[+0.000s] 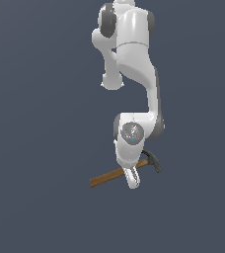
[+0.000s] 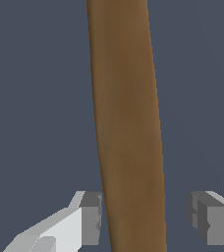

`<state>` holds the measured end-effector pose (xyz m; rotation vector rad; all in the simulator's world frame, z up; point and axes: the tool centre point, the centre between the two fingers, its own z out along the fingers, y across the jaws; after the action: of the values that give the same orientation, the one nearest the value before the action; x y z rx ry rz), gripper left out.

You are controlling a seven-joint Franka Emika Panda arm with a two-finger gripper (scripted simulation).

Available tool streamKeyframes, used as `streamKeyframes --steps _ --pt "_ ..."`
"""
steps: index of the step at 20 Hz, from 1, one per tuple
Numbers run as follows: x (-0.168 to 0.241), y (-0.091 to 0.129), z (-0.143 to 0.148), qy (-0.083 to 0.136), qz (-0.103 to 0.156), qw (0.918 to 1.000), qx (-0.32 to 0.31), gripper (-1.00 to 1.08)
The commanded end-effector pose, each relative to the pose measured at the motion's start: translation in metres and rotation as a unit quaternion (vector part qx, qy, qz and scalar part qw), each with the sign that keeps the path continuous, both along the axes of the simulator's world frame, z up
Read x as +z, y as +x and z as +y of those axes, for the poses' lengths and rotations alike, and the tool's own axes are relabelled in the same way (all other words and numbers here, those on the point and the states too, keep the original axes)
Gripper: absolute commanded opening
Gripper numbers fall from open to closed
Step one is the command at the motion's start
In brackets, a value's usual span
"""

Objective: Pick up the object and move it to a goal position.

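Gripper (image 2: 144, 220) straddles the hammer (image 1: 119, 173), jaws apart (one pad near the brown wooden handle, the other clear); the wrist view cuts off the dark metal head.

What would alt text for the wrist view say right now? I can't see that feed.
A brown wooden hammer handle runs lengthwise through the frame, passing between the two fingers of the open pincer. One grey pad sits close beside the handle; the other stands clearly apart. Plain dark grey background.

arm (image 1: 134, 44): glossy white, rounded links | joints: dark grey caps | gripper (image 2: 146, 219): white, grey pads
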<state>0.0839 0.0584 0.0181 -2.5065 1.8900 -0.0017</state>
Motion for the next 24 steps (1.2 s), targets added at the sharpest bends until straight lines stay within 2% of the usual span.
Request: streamKeyframes --steps 1,14,24 --pt "-0.001 -0.001 -0.001 0.0 0.001 1.0 -0.001 -1.0" --pt "0.002 -0.001 0.0 0.0 0.0 1.0 0.0 -1.0" --pt "0.031 -0.019 -0.002 0.0 0.0 1.0 0.0 -1.0"
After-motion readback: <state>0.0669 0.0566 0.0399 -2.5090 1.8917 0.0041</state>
